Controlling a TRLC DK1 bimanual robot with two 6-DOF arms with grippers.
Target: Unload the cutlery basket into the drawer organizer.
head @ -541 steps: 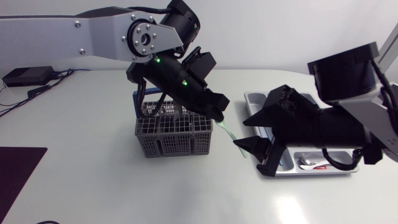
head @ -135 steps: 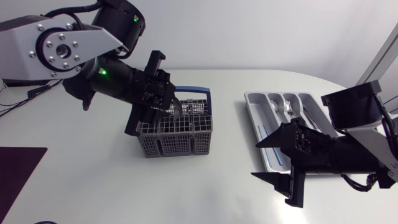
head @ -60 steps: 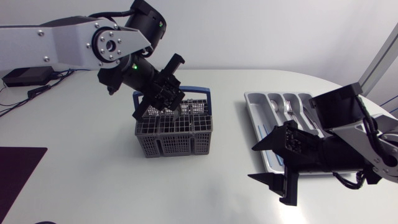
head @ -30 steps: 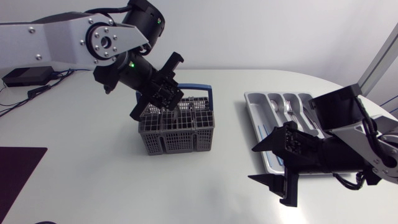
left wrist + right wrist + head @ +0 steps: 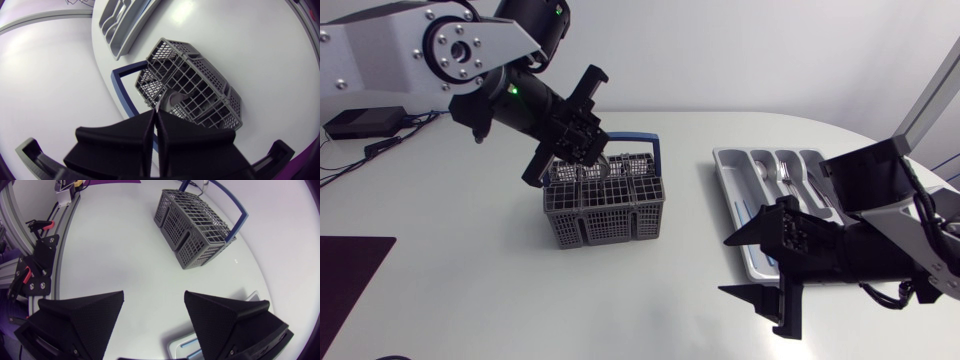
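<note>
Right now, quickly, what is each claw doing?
Left gripper: closed on a spoon at the basket.
Right gripper: open, holding nothing.

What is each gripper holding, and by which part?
Left gripper pinches a spoon by its bowl; right gripper, open, holds nothing.

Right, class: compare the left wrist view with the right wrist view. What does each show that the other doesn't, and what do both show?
Only the left wrist view: the left gripper shut on a spoon over the cutlery basket, and the drawer organizer's compartments. Only the right wrist view: the right gripper, open, bare table between its fingers. Both: the grey basket with its blue handle, upright on the white table.
</note>
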